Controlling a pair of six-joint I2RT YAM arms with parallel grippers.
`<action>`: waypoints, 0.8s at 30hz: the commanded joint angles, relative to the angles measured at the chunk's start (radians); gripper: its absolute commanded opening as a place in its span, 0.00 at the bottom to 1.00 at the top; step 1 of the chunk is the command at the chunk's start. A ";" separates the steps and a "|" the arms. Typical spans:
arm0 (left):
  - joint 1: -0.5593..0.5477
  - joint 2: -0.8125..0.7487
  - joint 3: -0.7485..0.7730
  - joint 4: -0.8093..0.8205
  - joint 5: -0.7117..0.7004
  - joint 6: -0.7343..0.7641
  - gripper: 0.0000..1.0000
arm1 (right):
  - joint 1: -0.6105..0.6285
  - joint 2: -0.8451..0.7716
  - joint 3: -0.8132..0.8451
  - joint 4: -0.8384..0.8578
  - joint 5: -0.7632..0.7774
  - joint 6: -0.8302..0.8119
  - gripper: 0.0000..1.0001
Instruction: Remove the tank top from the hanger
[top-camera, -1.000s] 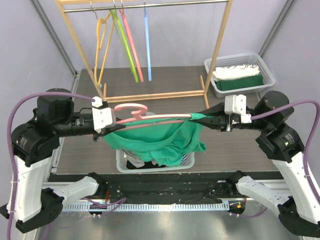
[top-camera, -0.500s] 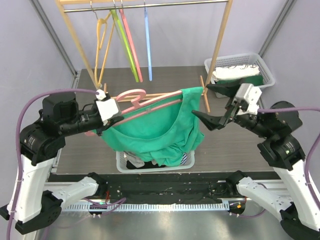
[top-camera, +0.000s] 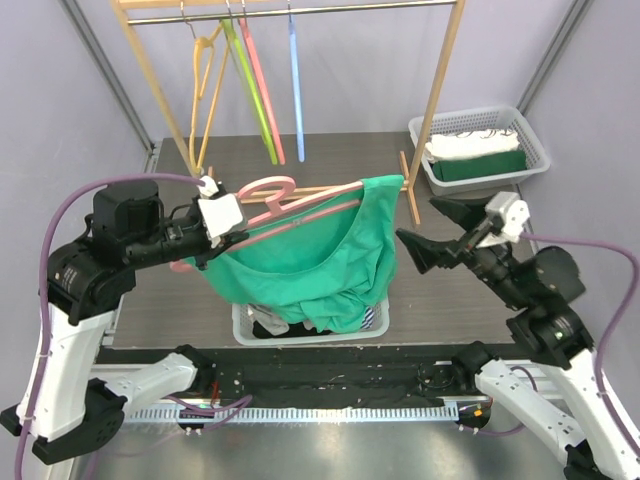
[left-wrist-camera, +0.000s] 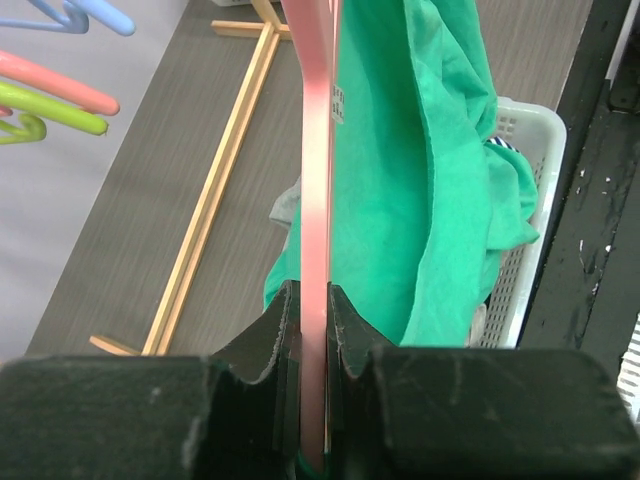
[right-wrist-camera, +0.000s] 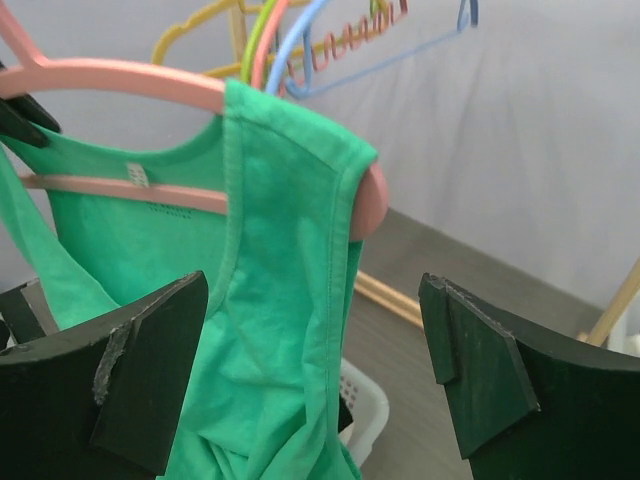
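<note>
A green tank top (top-camera: 320, 265) hangs from a pink hanger (top-camera: 290, 205) held in the air above a white basket. My left gripper (top-camera: 208, 252) is shut on the hanger's left end; in the left wrist view the pink bar (left-wrist-camera: 315, 150) runs straight out between the closed jaws, with the green cloth (left-wrist-camera: 420, 180) to its right. My right gripper (top-camera: 420, 222) stands open just right of the tank top, touching nothing. In the right wrist view the green strap (right-wrist-camera: 285, 230) is still looped over the hanger's rounded right end (right-wrist-camera: 368, 200), beyond the wide-apart fingers (right-wrist-camera: 150, 370).
A white laundry basket (top-camera: 375, 325) with clothes sits under the tank top. Behind stands a wooden rack (top-camera: 435, 100) carrying several coloured hangers (top-camera: 265, 90). Another white basket (top-camera: 480, 150) with folded clothes is at the back right.
My right gripper opened, let go of the hanger's right end and drew back to the right. The left arm kept hold of the hanger, which now tilts up to the right.
</note>
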 joint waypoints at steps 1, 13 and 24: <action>0.009 0.004 0.046 0.018 0.046 0.016 0.00 | 0.006 0.057 -0.075 0.156 0.039 0.090 0.93; 0.029 0.013 0.052 0.016 0.061 0.012 0.00 | 0.006 0.183 -0.131 0.392 -0.083 0.234 0.62; 0.034 0.030 0.040 0.027 0.037 0.007 0.00 | 0.006 0.126 -0.057 0.262 -0.128 0.248 0.01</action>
